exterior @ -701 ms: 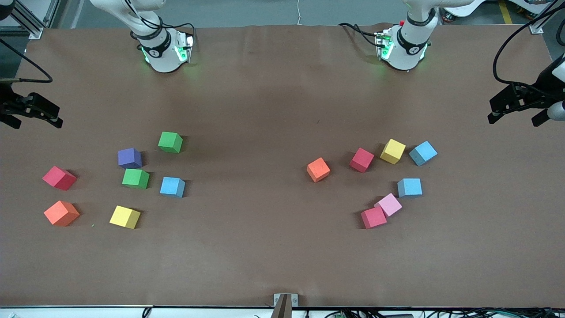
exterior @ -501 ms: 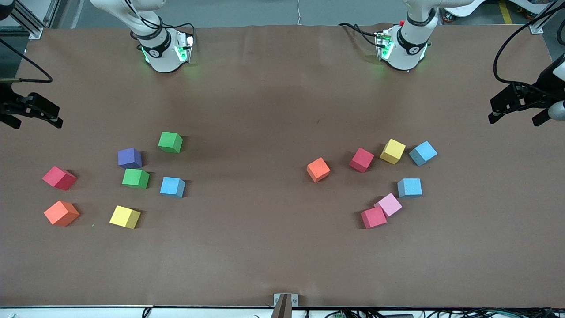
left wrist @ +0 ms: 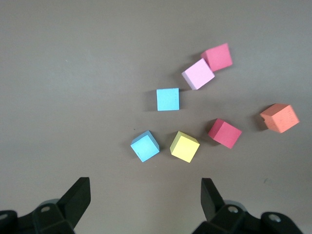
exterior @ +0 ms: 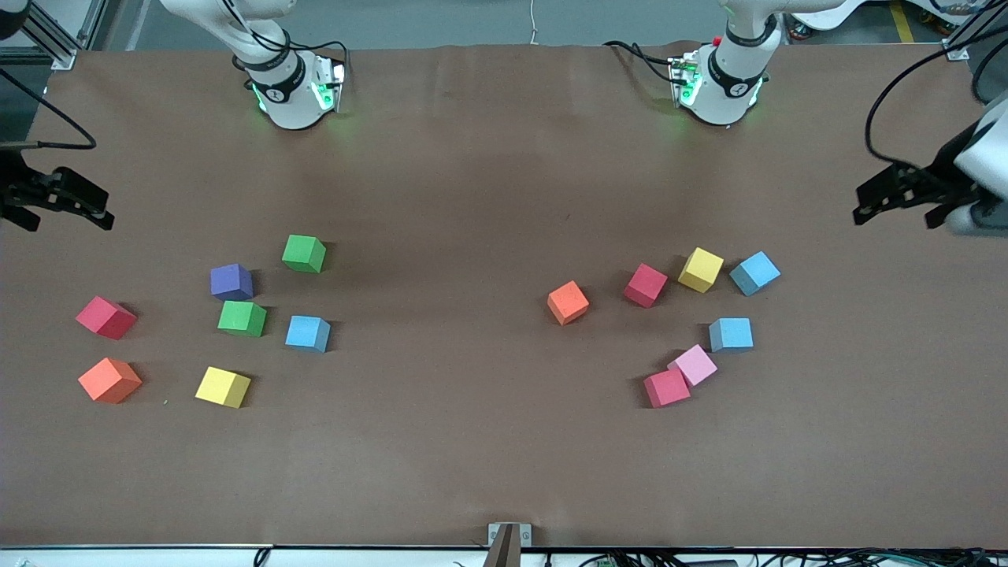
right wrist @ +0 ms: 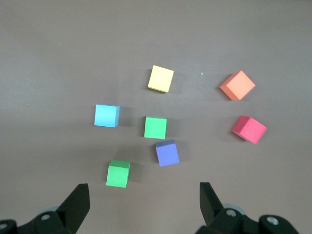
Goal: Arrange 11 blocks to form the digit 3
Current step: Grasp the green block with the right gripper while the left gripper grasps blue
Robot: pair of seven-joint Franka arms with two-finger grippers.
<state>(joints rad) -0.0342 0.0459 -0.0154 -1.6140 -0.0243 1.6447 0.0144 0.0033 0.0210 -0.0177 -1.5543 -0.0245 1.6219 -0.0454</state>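
scattered matte foam cubes lie in two loose groups on the brown table (exterior: 504,157); no digit 3 is begun. nearest the middle, hence probably the handiest to start with, is the orange foam cube (exterior: 568,302). a pink foam cube (exterior: 694,365) touches a red foam cube (exterior: 666,387). the left gripper (exterior: 898,194) hangs over the table's left-arm end, jaws wide apart and empty. the right gripper (exterior: 59,205) waits over the right-arm end, jaws likewise spread, above the group with the purple foam cube (exterior: 231,281).

No text, label, brand, number or sign can be read anywhere, whether on the blocks (exterior: 305,333), the desk (exterior: 472,236) or the arms.
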